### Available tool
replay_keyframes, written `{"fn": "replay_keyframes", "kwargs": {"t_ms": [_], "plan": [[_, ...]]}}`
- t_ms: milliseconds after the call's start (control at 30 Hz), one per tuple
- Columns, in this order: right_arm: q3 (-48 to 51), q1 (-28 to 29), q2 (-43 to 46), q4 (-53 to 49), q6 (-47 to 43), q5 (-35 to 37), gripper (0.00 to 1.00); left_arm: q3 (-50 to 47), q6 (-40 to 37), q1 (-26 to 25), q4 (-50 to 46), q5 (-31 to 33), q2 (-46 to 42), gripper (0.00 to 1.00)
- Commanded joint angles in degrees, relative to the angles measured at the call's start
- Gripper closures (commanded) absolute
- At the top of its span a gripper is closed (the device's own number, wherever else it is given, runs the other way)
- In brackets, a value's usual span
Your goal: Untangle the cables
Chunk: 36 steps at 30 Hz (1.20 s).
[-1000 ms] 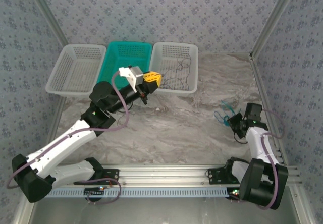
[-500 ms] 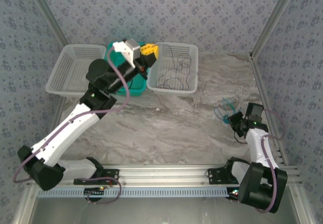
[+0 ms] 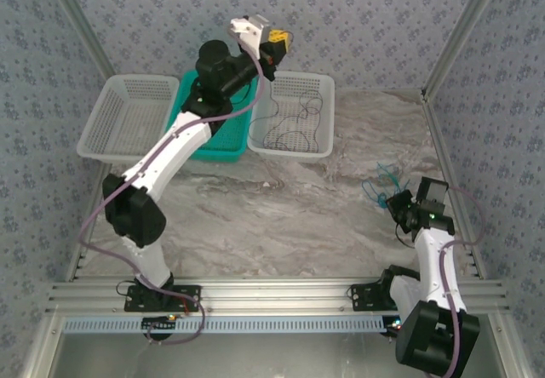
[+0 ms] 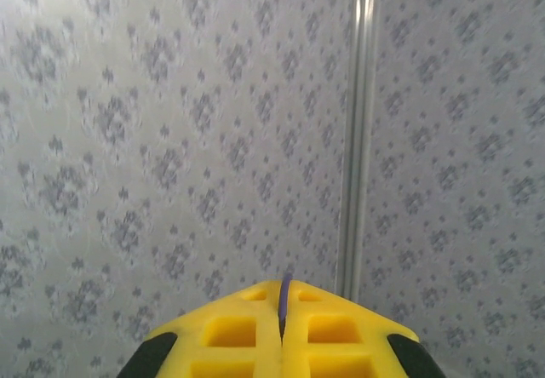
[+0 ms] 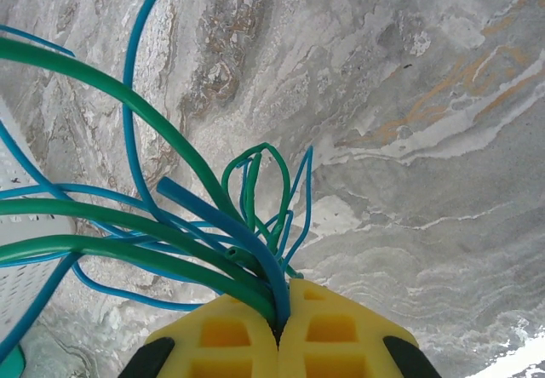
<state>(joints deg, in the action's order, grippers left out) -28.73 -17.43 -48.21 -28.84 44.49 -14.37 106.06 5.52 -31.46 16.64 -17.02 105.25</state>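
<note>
Your right gripper (image 5: pixel 279 310) has its fingers pressed together on the blue and green cables (image 5: pixel 170 225). The strands run straight into the seam between the yellow pads and fan out in loops over the marble table (image 5: pixel 426 97). From above, you see that gripper (image 3: pixel 396 201) low at the right side of the table, with the cables (image 3: pixel 379 182) in a small knot just beyond it toward the back.

A black cable (image 3: pixel 298 116) lies loose in the right-hand white basket (image 3: pixel 289 151), well apart from that knot.

Your left gripper (image 3: pixel 277 42) is high up, close to the back wall (image 3: pixel 383 20). In its wrist view the fingers (image 4: pixel 230 331) are closed tight, with a thin bluish sliver in the seam — you cannot tell what it is. Past them you see wallpaper and an upright metal post (image 4: pixel 358 123).
</note>
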Motion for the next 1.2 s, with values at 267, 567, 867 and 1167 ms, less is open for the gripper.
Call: {"fn": "replay_keyframes", "kwargs": {"t_ms": [267,567,867,1167], "plan": [[1.07,-0.42,1.97,-2.32,1.74,-0.78,1.0,-0.15,3.42,1.06,-5.84,0.44,9.77,0.97],[-3.05,1.44,1.97,-0.12,1.51,-6.7,0.99,-5.96,6.9,1.84,-6.02,0.32,2.54,0.2],[-14.01,9.73,1.88,0.33,-3.33,-9.08,1.0,-28.49,10.33,1.29,3.31,-7.15,-18.57,0.2],[-24.57,25.59,-1.94,7.23,-7.91,-8.7,1.0,-41.03,4.53,-4.01,1.19,-13.62,-32.25,0.2]]}}
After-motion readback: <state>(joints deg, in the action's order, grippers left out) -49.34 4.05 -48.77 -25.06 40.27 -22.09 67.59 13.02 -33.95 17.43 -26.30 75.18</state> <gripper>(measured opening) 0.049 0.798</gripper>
